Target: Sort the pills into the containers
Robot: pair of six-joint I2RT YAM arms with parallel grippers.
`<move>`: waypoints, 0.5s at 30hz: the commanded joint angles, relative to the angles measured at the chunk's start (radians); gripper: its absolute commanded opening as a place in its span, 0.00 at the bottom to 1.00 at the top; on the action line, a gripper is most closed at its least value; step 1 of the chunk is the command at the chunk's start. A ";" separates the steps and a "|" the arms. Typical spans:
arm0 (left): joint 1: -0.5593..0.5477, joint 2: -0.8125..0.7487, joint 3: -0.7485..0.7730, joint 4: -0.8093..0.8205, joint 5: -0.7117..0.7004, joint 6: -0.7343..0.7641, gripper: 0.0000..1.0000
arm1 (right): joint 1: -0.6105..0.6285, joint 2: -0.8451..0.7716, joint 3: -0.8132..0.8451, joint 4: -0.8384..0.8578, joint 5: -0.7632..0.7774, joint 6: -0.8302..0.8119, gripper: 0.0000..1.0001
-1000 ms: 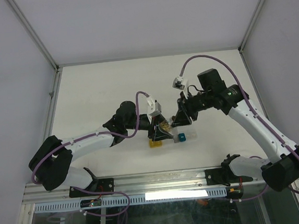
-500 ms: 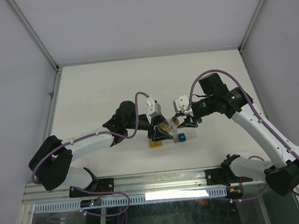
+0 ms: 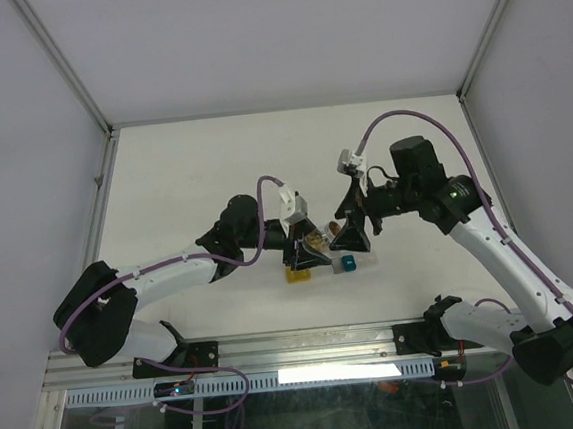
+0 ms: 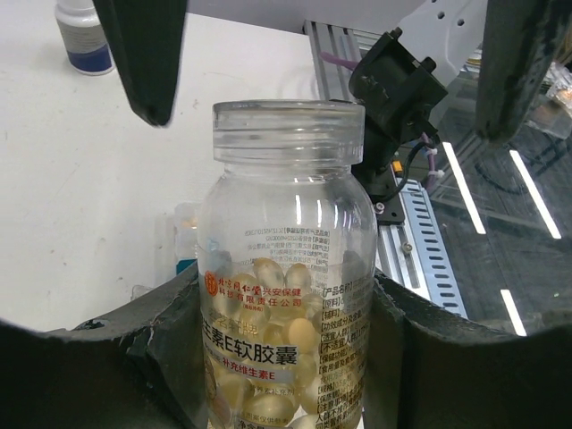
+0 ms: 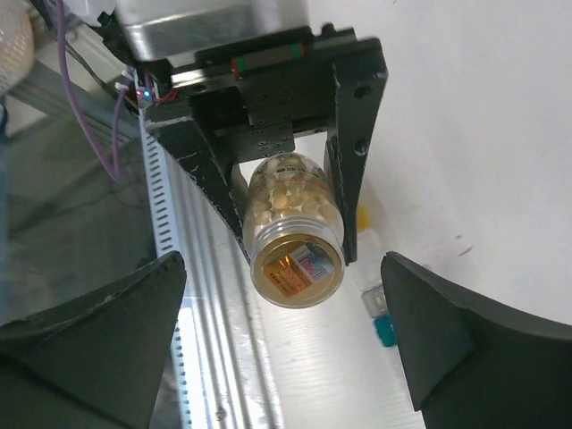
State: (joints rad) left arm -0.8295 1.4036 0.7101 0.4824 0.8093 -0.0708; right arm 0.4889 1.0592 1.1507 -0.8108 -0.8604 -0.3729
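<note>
**Left fingers** point(image 4: 116, 357): closed on the body of a clear bottle point(image 4: 286, 223), one finger on each side of its lower half. They hold it above the surface point(image 3: 212, 161).

**Clear bottle**: printed red-and-black label, capped neck. The neck points away from the left fingers and toward the gap between the right fingers.

**Pills** point(image 4: 268, 286): pale yellow-tan capsules, all inside the bottle. They are heaped in the part clamped between the left fingers.

**Right fingers** point(image 4: 143, 54): spread wide and gripping nothing. One stands on each side of the bottle neck, both apart from it. In the right wrist view the bottle sits centred between them.

**Containers**: a yellow cell point(image 3: 297, 274) lies on the surface just under the left fingers. A teal cell point(image 3: 348, 263) lies under the right fingers, with a clear cell point(image 5: 373, 299) beside it.

**Small white bottle** point(image 4: 85, 36): dark blue band, upright on the surface beyond the right fingers.
</note>
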 commanded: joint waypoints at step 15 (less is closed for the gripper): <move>-0.061 -0.063 -0.089 0.369 -0.306 -0.188 0.00 | -0.069 0.032 -0.058 0.492 -0.054 0.585 0.85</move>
State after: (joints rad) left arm -0.8658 1.3716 0.6529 0.6350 0.6201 -0.1604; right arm 0.4473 1.1252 1.0912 -0.5564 -0.8555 0.1070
